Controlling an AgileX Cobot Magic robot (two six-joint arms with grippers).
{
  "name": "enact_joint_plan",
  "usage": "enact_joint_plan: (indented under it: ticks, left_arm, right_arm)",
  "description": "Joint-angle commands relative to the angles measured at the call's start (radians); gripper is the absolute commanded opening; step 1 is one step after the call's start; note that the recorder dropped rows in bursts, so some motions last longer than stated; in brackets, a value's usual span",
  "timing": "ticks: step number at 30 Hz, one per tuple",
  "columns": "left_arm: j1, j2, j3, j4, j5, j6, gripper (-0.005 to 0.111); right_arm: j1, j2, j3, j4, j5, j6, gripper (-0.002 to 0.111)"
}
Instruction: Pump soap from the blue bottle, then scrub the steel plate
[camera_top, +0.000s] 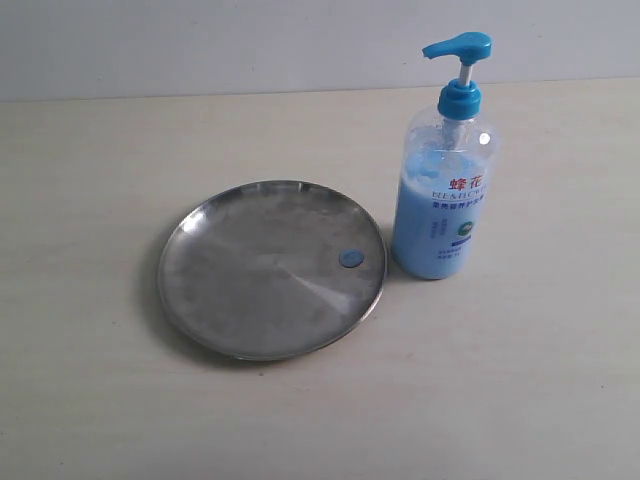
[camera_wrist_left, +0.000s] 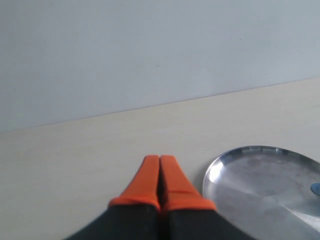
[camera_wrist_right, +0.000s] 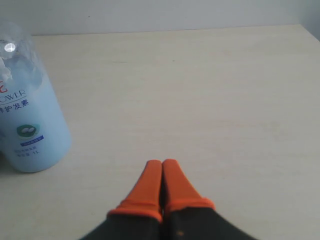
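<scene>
looks like pumping already done: 1 small blob of soap (camera_top: 349, 258) on the steel plate (camera_top: 250, 280), close to the rim at 3 o'clock. no smear, no suds, so scrubbing judged not yet begun. nothing to scrub with anywhere in view.

blue bottle (camera_top: 445, 200) upright just beside the plate at 2 o'clock, touching the rim or not: cannot tell. pump spout toward 9 o'clock, not reaching out over the plate.

left gripper (camera_wrist_left: 159, 159) pinched fully closed, empty, near the plate's rim in its wrist view. right gripper (camera_wrist_right: 162, 162) likewise pressed closed, empty, above bare table (camera_top: 520, 380) near the bottle's base. neither seen in the exterior view.

open table round the plate from 4 through 12 o'clock; tight only at 2 to 3 o'clock, beside the bottle. far table edge against the wall (camera_top: 200, 40) at 12 o'clock, well apart from plate and bottle base.
</scene>
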Motion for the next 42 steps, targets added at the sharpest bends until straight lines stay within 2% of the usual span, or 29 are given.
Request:
enact_joint_plan:
  ticks: [1, 31, 42]
  left_arm:
    - [-0.007, 0.006, -0.007, -0.001, -0.006, 0.003, 0.0]
    - [-0.007, 0.006, -0.007, -0.005, -0.008, -0.011, 0.0]
    - [-0.007, 0.058, -0.007, -0.002, -0.13, -0.011, 0.0]
  right_arm:
    - [-0.005, 0.0, -0.006, 0.001, -0.013, -0.002, 0.0]
    - [-0.005, 0.0, -0.006, 0.001, -0.013, -0.002, 0.0]
    - [-0.005, 0.0, -0.006, 0.001, -0.013, -0.002, 0.0]
